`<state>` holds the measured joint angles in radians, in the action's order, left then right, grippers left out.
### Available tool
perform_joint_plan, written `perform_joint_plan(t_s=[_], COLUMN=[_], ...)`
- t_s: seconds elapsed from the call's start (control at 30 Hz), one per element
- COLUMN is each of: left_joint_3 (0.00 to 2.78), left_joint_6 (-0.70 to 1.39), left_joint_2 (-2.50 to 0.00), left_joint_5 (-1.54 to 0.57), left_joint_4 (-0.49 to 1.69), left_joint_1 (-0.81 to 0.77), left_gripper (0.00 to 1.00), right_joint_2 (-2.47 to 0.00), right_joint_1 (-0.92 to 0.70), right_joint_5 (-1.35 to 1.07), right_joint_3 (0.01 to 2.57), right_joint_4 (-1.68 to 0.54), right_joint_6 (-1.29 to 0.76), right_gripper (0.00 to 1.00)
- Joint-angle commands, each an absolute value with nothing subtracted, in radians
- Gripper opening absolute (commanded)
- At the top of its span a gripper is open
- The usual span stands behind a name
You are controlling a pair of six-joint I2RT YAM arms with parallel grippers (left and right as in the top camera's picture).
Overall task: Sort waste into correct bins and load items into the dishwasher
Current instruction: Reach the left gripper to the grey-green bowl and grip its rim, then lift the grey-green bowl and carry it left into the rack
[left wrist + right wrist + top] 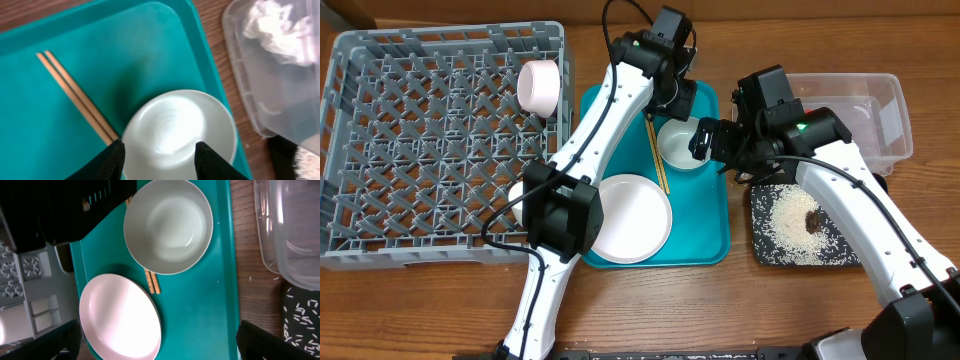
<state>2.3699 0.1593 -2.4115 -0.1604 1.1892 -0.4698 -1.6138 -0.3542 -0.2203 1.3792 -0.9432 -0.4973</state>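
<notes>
I have the left gripper (pixel 159 159) parted to a medium gap over the white bowl (pixel 180 130), which sits on the teal tray (pixel 150 45) toward its far end. I can't tell whether the fingers touch it. The right gripper (pixel 159 330) is spread wide and holds nothing, above the tray's right side. Chopsticks (pixel 657 160) lie on the tray just left of that bowl, and the plate (pixel 630 218) is at its near end. Left of the tray is the rack (pixel 420 150), with a pink bowl (pixel 538 85) at the side nearest the tray. Right of the tray, the tub (pixel 895 110) holds tissue (pixel 277 27), and the black tray (pixel 765 252) holds rice (pixel 788 225) and a brown scrap (pixel 813 220).
</notes>
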Motion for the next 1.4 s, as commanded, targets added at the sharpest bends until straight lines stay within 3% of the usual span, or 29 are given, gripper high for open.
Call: perform_joint_plan(t_s=[0.0, 0.3, 0.5, 0.63, 0.87, 1.13, 1.37], left_joint_3=[2.336, 2.164, 2.111, 2.101, 2.249, 2.544, 2.506], left_joint_6=[0.108, 0.113, 0.142, 0.144, 0.157, 0.207, 0.283], left_joint_2=[-2.418, -2.433, -2.433, -2.433, -2.407, -2.263, -2.030], left_joint_5=[-0.076, -0.079, -0.079, -0.078, -0.039, 0.189, 0.271], left_joint_4=[1.169, 1.047, 1.007, 0.996, 1.147, 1.513, 1.690], left_joint_1=[-0.469, -0.472, -0.472, -0.472, -0.458, -0.395, -0.279], left_gripper=[0.49, 0.47, 0.26, 0.04, 0.04, 0.04, 0.04], right_joint_2=[-1.598, -1.598, -1.598, -1.598, -1.598, -1.598, -1.598], right_joint_1=[-0.359, -0.359, -0.359, -0.359, -0.359, -0.359, -0.359], right_joint_5=[-0.210, -0.210, -0.210, -0.210, -0.210, -0.210, -0.210], right_joint_3=[1.407, 1.407, 1.407, 1.407, 1.407, 1.407, 1.407], right_joint_4=[-0.940, -0.940, -0.940, -0.940, -0.940, -0.940, -0.940], right_joint_6=[-0.497, -0.497, -0.497, -0.497, -0.497, -0.498, -0.497], right_gripper=[1.00, 1.00, 1.00, 1.00, 1.00, 1.00, 1.00])
